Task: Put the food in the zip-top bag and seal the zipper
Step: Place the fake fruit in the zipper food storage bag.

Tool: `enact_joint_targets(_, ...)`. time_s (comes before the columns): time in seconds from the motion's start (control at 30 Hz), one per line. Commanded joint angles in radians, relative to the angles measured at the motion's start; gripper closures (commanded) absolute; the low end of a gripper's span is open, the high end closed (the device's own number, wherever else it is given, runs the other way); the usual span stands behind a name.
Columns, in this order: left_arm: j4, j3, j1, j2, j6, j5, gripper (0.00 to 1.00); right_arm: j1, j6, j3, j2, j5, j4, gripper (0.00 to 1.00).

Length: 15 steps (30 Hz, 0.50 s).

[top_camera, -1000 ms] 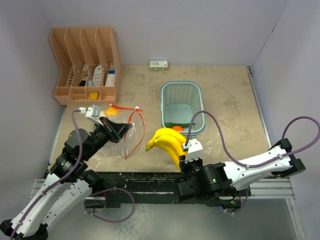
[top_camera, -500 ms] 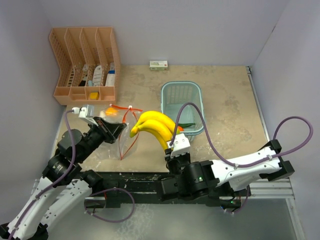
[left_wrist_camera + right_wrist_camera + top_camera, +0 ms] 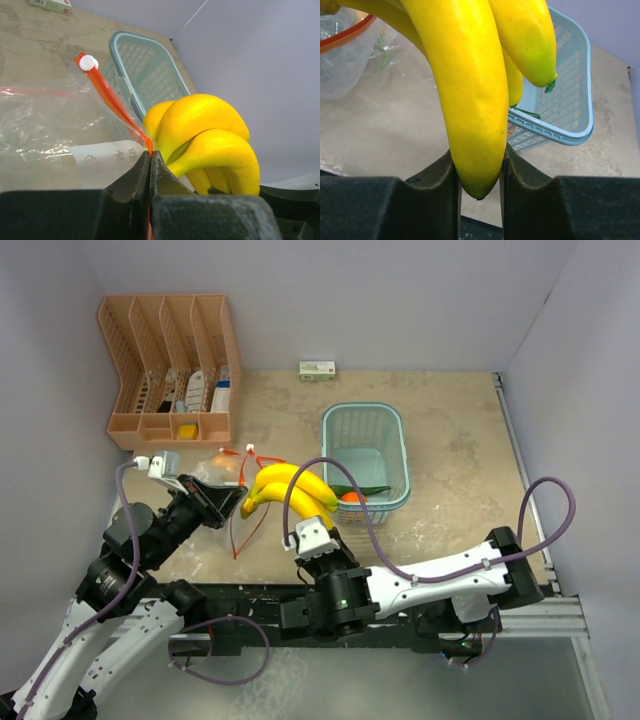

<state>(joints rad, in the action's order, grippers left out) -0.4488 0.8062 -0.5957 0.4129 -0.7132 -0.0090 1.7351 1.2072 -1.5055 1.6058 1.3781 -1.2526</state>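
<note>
My right gripper [image 3: 479, 170] is clenched on the tip of one banana in the bunch of bananas [image 3: 285, 492], held up off the table [image 3: 450, 460]. My left gripper [image 3: 150, 165] is pinched tight on the red rim of the zip-top bag [image 3: 45, 130], with its white slider [image 3: 88, 62] at the far end. The light blue basket [image 3: 400, 440] sits just right of the bunch, with the orange fruit [image 3: 350, 497] and long green vegetable [image 3: 362, 489] inside. The peach file rack [image 3: 170, 360] and a small box [image 3: 317, 369] are well apart at the back. The bananas' long axis runs from the right fingers up-left, stem end at the bag mouth and free tips toward the basket. I can't tell if the stem is past the rim.
</note>
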Motion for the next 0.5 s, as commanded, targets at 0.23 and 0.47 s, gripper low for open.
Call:
enact_joint_targets(0.23,0.056,0.146,0.0,0.08,0.049,0.039,1.0,-0.005,-0.084,-0.039,0.106,0.129,-0.068,1.0)
enact_joint_targets(0.47,0.143,0.104,-0.001,0.13,0.042,0.069,1.0,0.018,-0.094,-0.078,0.136,0.191,-0.068,1.0)
